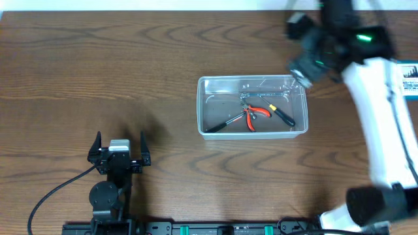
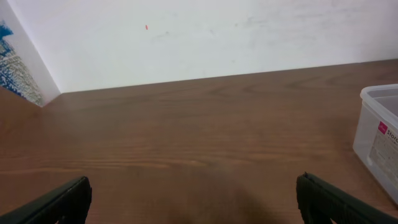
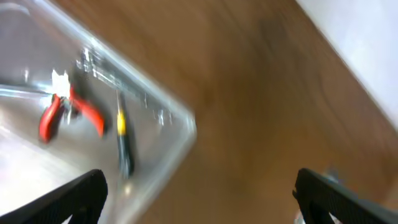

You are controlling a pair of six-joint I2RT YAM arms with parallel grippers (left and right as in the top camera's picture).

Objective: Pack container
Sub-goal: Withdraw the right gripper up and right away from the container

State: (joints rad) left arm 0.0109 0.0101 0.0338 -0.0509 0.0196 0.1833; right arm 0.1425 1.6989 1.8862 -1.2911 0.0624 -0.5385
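Right pincer: fingers spread wide with nothing between them, so log it as released and empty. It hangs over the counter just off one corner of the container, and that corner lies above and between the fingertips in the right wrist view. Through the clear wall you see red-handled pliers, a black tool with a yellow band and a black-handled tool, all lying flat on the floor of the tub. Left pincer: also released and empty, parked well above the counter, with the container well off to its right. Judgement: packing looks far along and the right arm is between items. The wrist picture is smeared, so slow the arm before you commit to any approach. Lift clear of the rim before you travel sideways; the thin wall probably shifts if clipped. Keep the left arm parked.
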